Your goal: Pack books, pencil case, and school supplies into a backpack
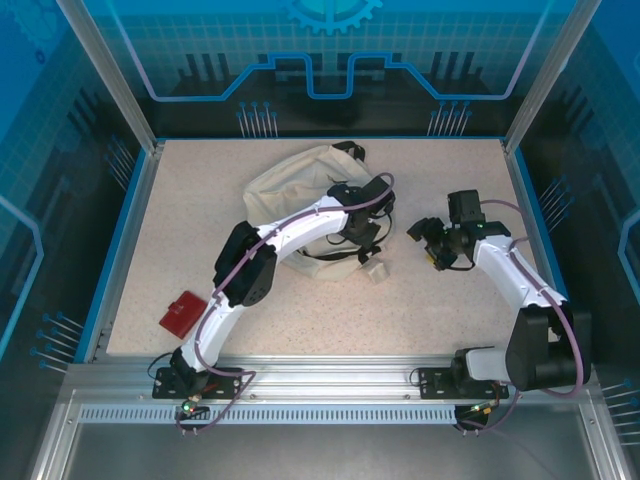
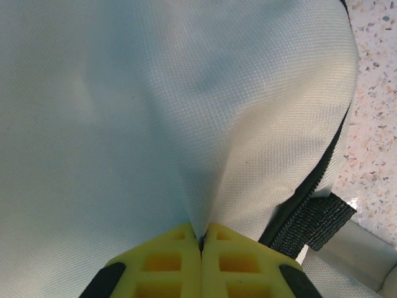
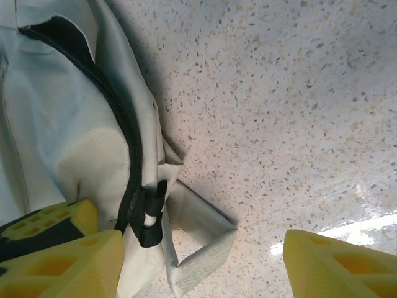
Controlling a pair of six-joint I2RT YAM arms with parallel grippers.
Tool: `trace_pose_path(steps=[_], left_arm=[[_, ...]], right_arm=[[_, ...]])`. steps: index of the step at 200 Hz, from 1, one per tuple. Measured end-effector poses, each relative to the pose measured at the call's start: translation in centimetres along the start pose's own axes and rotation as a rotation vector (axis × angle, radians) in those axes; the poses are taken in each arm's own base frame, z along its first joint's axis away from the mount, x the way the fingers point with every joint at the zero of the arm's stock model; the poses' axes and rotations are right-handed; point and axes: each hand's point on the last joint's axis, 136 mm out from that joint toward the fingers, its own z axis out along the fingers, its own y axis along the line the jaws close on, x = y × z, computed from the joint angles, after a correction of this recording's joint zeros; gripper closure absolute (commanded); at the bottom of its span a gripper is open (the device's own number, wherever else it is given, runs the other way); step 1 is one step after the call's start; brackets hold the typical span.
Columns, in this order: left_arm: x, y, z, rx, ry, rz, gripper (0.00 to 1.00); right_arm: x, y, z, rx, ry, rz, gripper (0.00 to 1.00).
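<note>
Top external view, starting at the near edge: a small red pouch [image 1: 183, 312] lies flat on the surface [image 1: 180, 220] at the near left, well apart from everything else. I judge it is one of the supplies to be packed later. Further in, the left fingers [image 2: 201, 261] are clenched on a fold of the cream backpack [image 1: 285, 185] and pinch the cloth into a ridge, probably to keep the bag steady. Beside it, the right fingers [image 3: 62, 261] are spread wide and hold nothing. They hang over bare table to the right of the black zip [image 3: 127, 143], its pull tab [image 3: 149, 220] and the beige tag [image 3: 198, 254], so I think they prepare to take the pull. The backpack lies crumpled in the middle of the far half, and the zip looks partly open there.
</note>
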Motion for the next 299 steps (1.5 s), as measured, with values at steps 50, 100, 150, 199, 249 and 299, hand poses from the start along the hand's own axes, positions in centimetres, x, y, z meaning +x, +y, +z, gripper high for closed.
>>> trace_pose_path(steps=[50, 100, 150, 199, 249, 299], left_arm=[[-2.4, 3.8, -5.9, 0.072, -0.118, -0.126, 0.96], [-4.0, 8.2, -9.5, 0.111, -0.239, -0.295, 0.98], [-3.6, 7.3, -8.9, 0.152, -0.224, -0.309, 0.98], [-3.3, 7.1, -8.5, 0.164, -0.215, -0.308, 0.98], [-3.2, 6.7, -7.9, 0.182, -0.213, -0.306, 0.98], [-3.1, 5.5, -6.1, 0.249, -0.195, -0.337, 0.96]], right_arm=[[4.0, 1.6, 3.1, 0.035, 0.109, -0.081, 0.4], [6.6, 6.9, 6.2, -0.006, 0.18, -0.18, 0.47], [5.8, 9.7, 8.8, 0.005, 0.166, -0.223, 0.59], [4.8, 9.7, 11.2, 0.06, 0.155, -0.265, 0.77], [5.0, 9.2, 11.1, 0.068, 0.159, -0.282, 0.98], [6.8, 8.9, 2.8, -0.056, 0.125, -0.301, 0.98]])
